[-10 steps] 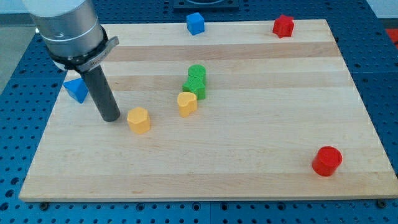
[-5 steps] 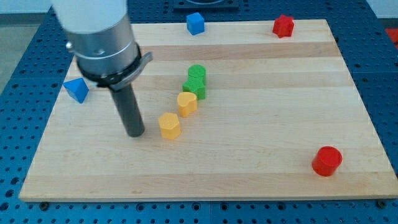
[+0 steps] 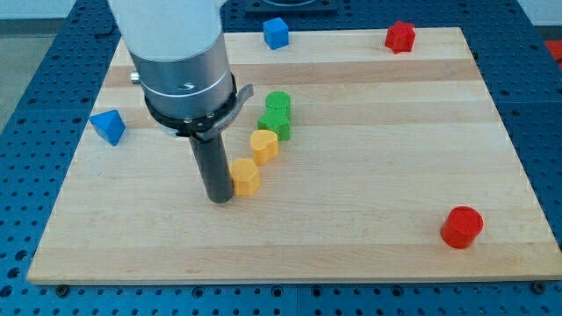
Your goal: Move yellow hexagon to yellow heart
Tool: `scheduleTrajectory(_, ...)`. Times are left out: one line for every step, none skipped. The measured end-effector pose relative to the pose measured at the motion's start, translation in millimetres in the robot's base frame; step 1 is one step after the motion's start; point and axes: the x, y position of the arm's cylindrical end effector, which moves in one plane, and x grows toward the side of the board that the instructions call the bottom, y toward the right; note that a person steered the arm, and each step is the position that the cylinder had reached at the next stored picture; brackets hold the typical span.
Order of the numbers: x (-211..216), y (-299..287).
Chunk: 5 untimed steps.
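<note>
I read no brand, label or writing anywhere on my feed. The rig carries no gripper, only the dark rod, so there is nothing to open or close; the arm's grey housing fills the view's upper left and is cut off at the top edge, hiding part of the wooden board (image 3: 369,219) behind it. Taking the yellow hexagon (image 3: 245,177) as my landmark and working from the view's left: the blue triangular block (image 3: 108,126) sits well off to its left and a little higher, near the board's edge. My tip (image 3: 220,199) rests on the wood touching the hexagon's left side. The yellow heart (image 3: 263,145) lies just up and to the right of the hexagon, a narrow gap between them as far as I can tell. Beyond the heart, touching or nearly so, is a green block (image 3: 277,115) that looks like two stacked or adjoining pieces; I cannot tell which. A blue cube (image 3: 276,32) sits far above at the board's top edge, a red block (image 3: 399,36) of unclear shape at the upper right, and a red cylinder (image 3: 462,226) well to the lower right. The board is pale striped wood on a blue perforated table (image 3: 26,88).
</note>
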Motion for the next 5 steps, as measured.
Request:
scheduleTrajectory(-0.7, 9.8)
scheduleTrajectory(-5.7, 18.4)
scheduleTrajectory(-2.5, 18.3)
scheduleTrajectory(14.5, 18.0)
scheduleTrajectory(22.5, 18.0)
